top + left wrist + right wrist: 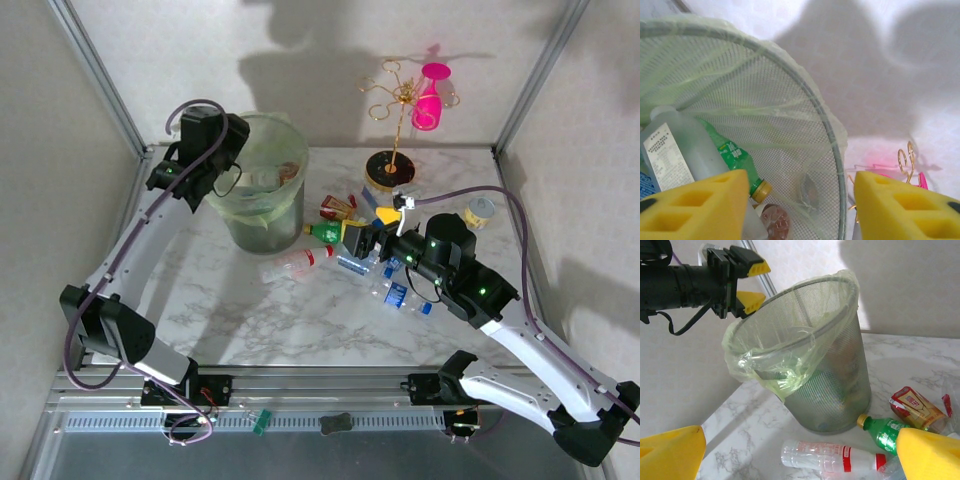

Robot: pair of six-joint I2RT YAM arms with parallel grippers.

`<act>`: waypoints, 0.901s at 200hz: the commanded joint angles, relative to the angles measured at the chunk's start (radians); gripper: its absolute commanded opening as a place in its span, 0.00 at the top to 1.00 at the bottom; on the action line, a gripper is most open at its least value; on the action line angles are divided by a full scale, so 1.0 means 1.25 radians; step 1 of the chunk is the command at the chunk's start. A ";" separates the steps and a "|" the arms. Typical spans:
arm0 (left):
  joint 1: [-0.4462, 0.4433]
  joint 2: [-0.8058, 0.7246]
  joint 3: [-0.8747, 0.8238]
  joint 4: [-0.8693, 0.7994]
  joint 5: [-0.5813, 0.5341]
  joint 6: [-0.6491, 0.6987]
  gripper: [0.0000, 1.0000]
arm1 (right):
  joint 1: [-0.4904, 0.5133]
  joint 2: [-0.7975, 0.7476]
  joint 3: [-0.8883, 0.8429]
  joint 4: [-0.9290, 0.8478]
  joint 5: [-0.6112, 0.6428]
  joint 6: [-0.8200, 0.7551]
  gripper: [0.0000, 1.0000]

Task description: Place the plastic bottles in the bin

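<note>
The left tool (752,284) hangs over the rim of the bin (840,380), its blocky yellow foam fingers (695,205) apart with nothing between them. Below them, in the left wrist view, the bin's wall is a fine grey mesh under a thin, wrinkled pale-green bag liner (765,55). Inside lie a clear ribbed bottle with a white printed label (670,150) and a green bottle with a yellow cap (737,162).

The bin is round and tapered and stands upright near the far left corner of the white, grey-veined marble tabletop (260,310).

The right tool (800,440) sits high above the middle of the tabletop, its yellow fingers spread wide and gripping nothing. Just ahead of it a clear bottle with a red cap (830,457) lies on its side near the foot of the bin. Beside that are a second green bottle (885,432), yellow-capped, and a glossy red-and-yellow packet (915,407). Crumpled clear bottles with blue labels (395,290) lie under the right arm. Toward the far edge stands a gold wire stand (400,100) holding a pink glass (432,95).
</note>
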 commanded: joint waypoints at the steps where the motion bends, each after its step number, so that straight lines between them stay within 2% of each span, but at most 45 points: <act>1: -0.008 0.043 -0.013 0.013 0.063 0.034 0.53 | -0.007 -0.005 -0.007 0.002 0.028 0.004 0.02; 54: -0.045 0.075 -0.077 0.013 0.062 0.042 0.59 | -0.011 -0.003 -0.009 -0.004 0.035 0.011 0.02; 89: -0.043 0.088 -0.132 0.008 0.076 0.024 0.63 | -0.013 0.000 -0.008 -0.006 0.038 0.010 0.02; 123: -0.037 0.073 -0.122 0.002 0.070 0.034 0.64 | -0.015 0.003 0.005 -0.014 0.040 0.009 0.02; 161: -0.035 0.050 -0.033 -0.013 0.078 0.073 0.56 | -0.015 0.009 0.026 -0.031 0.053 0.002 0.02; 180: -0.040 0.029 -0.009 0.020 0.127 0.124 0.49 | -0.016 0.012 0.039 -0.051 0.083 0.003 0.02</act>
